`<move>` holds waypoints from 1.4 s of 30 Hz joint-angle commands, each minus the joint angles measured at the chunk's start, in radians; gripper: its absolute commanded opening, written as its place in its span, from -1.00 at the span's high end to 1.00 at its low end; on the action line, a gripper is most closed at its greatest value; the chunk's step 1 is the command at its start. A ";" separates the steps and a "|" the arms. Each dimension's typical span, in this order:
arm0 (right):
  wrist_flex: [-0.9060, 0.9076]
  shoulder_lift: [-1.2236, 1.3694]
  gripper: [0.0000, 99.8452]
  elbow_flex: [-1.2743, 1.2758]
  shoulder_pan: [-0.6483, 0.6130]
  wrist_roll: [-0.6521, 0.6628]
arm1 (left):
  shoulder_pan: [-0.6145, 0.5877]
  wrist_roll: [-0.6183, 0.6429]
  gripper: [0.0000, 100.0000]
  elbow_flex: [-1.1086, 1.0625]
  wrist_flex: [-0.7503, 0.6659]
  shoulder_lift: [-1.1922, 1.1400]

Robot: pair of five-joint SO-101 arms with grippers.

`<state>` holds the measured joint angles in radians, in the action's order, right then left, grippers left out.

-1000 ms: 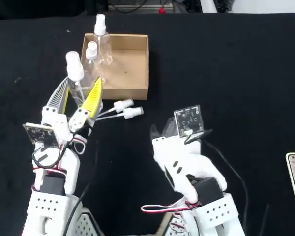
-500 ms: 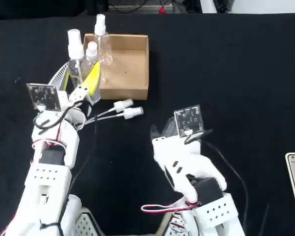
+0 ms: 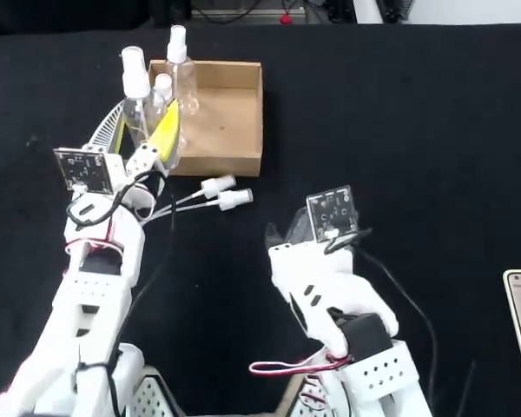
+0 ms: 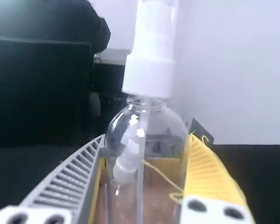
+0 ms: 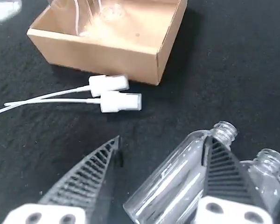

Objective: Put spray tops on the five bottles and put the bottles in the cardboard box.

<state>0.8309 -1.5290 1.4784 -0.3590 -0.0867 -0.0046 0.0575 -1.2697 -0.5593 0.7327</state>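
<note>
Your left gripper [image 3: 148, 111], clamped on a capped bottle [image 3: 135, 74], moved it a little farther back by the cardboard box's near-left corner; third bottle likely close to boxed. Right gripper [image 5: 163, 140] stayed put, jaws apart over an uncapped bottle [image 5: 177, 179]. Two spray tops [image 3: 227, 193] lay unused.

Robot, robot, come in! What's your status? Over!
Left gripper shut on topped bottle at the box's left edge. Right gripper open by two bare bottles. Two spray tops loose before the box. Two boxed bottles crowd that corner.
</note>
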 commanded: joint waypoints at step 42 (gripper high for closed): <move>-0.035 -0.016 0.47 -0.004 -0.006 -0.009 | 0.147 0.005 0.55 0.344 -0.845 -0.836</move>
<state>0.8247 -1.5336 1.4799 -0.3590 -0.0867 0.1335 0.0575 -0.9490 -1.3234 -0.0852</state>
